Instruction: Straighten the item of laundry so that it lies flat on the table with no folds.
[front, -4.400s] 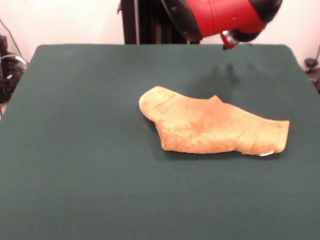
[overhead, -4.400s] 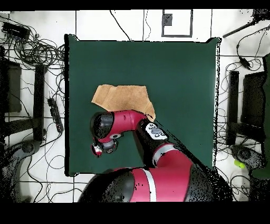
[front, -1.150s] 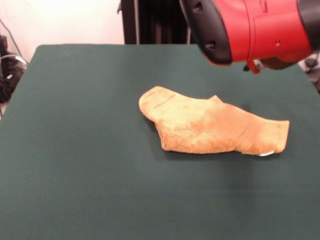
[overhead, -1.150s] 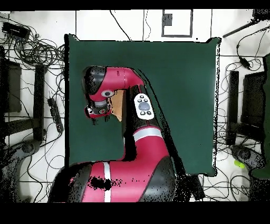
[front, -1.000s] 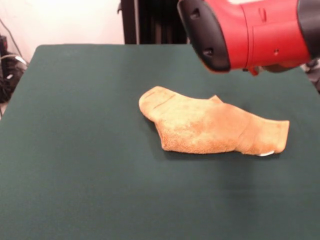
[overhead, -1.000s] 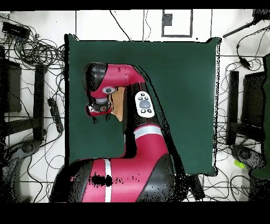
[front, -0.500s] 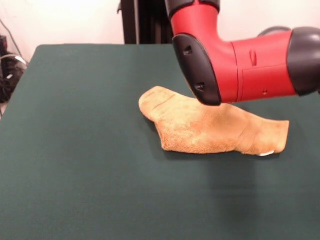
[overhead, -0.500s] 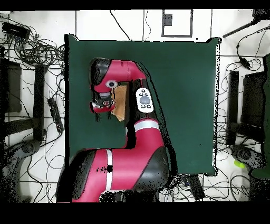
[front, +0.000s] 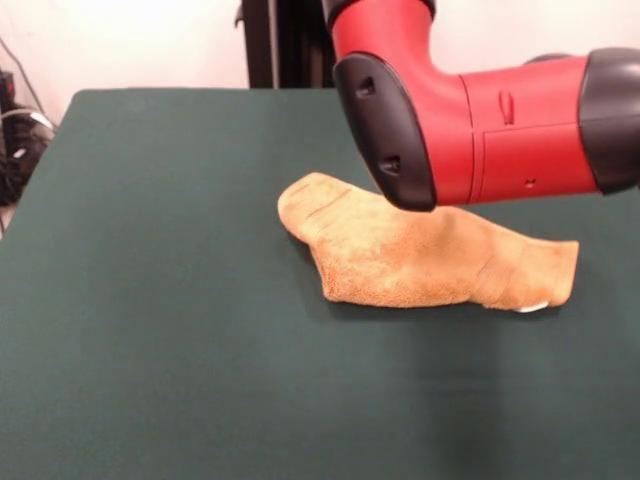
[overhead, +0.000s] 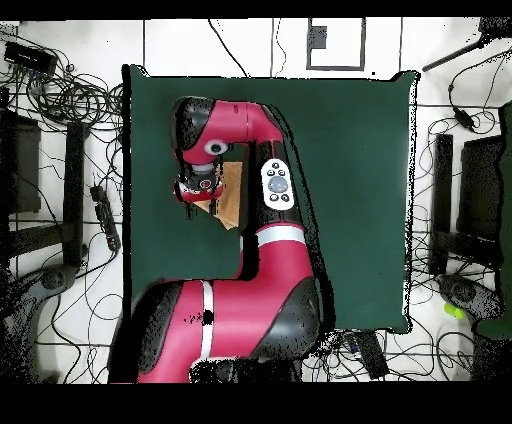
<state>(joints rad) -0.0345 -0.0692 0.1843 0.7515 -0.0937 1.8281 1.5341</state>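
Table (front: 150, 330): arm (front: 480, 120) hides pt of towel (front: 400, 260).

The dark green table (front: 150, 300) carries one thing, a rumpled golden-orange towel (front: 400, 255), folded over itself and lying partly beneath the arm (front: 480, 120).

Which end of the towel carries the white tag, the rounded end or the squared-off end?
The squared-off end of the towel, at the front view's right. The tag pokes out under its lower corner, past the ribbed band; the rounded end shows none.
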